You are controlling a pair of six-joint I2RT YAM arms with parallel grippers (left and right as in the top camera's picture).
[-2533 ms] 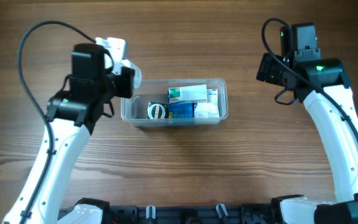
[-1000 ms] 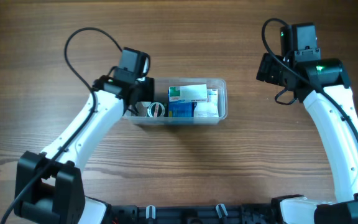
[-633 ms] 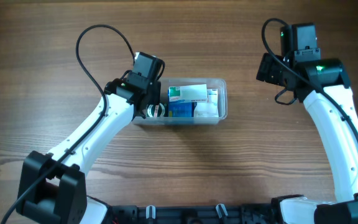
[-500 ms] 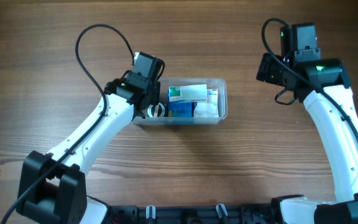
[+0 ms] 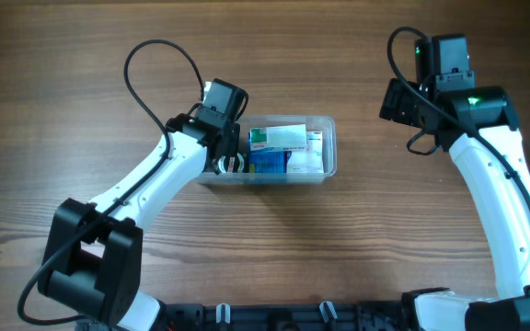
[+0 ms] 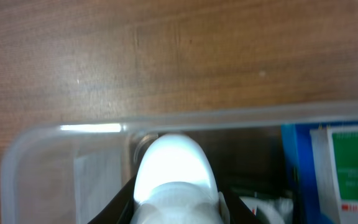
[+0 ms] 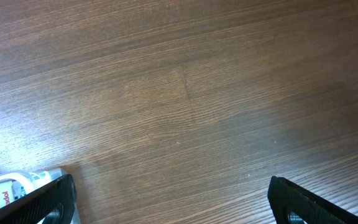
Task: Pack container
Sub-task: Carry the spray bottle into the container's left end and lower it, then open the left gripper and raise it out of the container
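Overhead and wrist views, packing step in progress. The wooden tabletop (image 5: 357,239) carries one task object, the clear container (image 5: 331,147), which sits at centre toward the far edge, between the two arms. The right arm (image 5: 490,175) stands well apart at the right; the right fingers (image 7: 45,200) are spread wide and empty over bare wood. The left arm (image 5: 145,188) reaches over the container's left end. The right and middle of the tub are already filled by a green-and-white box (image 5: 279,138), a blue box (image 5: 268,163) and pale packets beside them; a small roll (image 5: 232,164) lies in the left part. The left fingers (image 6: 122,200) are closed on a white rounded item (image 6: 176,171), which hangs just inside the far wall, with the blue box close on one side.

Judged step: setting this item into the free left end. To do it well, lower straight down, keeping the item off the far rim and clear of the blue box. Whether the roll lies beneath it cannot be told, so a gentle descent is advised. Release only once the item rests on something, then lift vertically so the tub is not dragged.
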